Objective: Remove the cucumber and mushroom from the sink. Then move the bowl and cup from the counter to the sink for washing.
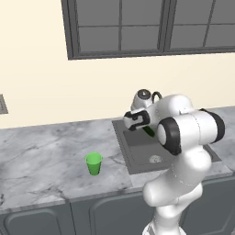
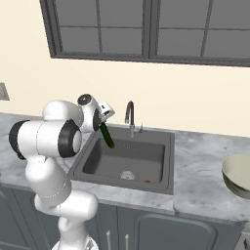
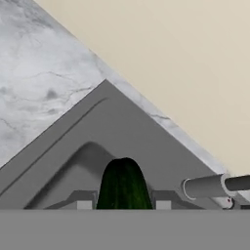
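The gripper is closed around the upper end of the cucumber, and the dark green body hangs out of it, slanting down and to the right in the right base view. It is lifted above the left part of the sink, near the middle of that frame, and it touches nothing below. In the hand view the cucumber rises at the bottom centre between the two finger tips, so its long axis runs across the gripper.

The counter to which it should go lies to the left of the gripper in the left base view, where the cup stands on it, well apart from the sink. The bowl rests on the counter at the right edge of the right base view. A small orange spot on the sink floor, lower centre, is probably the mushroom, but it is too small to be sure.
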You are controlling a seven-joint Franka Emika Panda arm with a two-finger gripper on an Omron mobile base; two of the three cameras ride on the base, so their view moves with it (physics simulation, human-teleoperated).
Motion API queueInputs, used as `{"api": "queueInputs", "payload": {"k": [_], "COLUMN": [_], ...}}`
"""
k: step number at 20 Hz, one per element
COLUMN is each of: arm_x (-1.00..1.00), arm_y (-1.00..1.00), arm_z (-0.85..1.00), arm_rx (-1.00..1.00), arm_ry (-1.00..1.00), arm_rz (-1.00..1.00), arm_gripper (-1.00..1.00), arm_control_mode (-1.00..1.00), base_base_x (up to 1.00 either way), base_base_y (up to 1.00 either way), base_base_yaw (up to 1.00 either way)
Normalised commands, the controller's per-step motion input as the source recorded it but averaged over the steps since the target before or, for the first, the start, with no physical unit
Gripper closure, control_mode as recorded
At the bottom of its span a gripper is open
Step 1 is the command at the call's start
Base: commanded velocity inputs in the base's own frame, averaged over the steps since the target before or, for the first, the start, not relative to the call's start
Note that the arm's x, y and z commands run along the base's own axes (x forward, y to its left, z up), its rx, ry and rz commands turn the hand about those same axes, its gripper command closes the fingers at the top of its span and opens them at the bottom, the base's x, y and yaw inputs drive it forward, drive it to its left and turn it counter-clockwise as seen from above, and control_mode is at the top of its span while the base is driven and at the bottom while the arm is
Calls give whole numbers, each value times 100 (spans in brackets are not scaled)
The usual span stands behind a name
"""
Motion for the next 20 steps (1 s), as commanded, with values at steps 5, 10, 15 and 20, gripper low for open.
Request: {"api": "queueInputs", "payload": {"k": [5, 10, 15, 20], "arm_x": [0, 0, 0, 0], "arm_y": [39, 35, 38, 40], "arm_z": [19, 11, 8, 1], "arm_rx": [2, 2, 1, 1], "arm_ry": [10, 8, 11, 15], "arm_rz": [0, 0, 0, 0], "arm_gripper": [100, 100, 100, 100], "arm_control_mode": [-100, -100, -100, -100], "base_base_x": [0, 0, 0, 0], "base_base_y": [0, 0, 0, 0], "base_base_yaw": [0, 0, 0, 0]}}
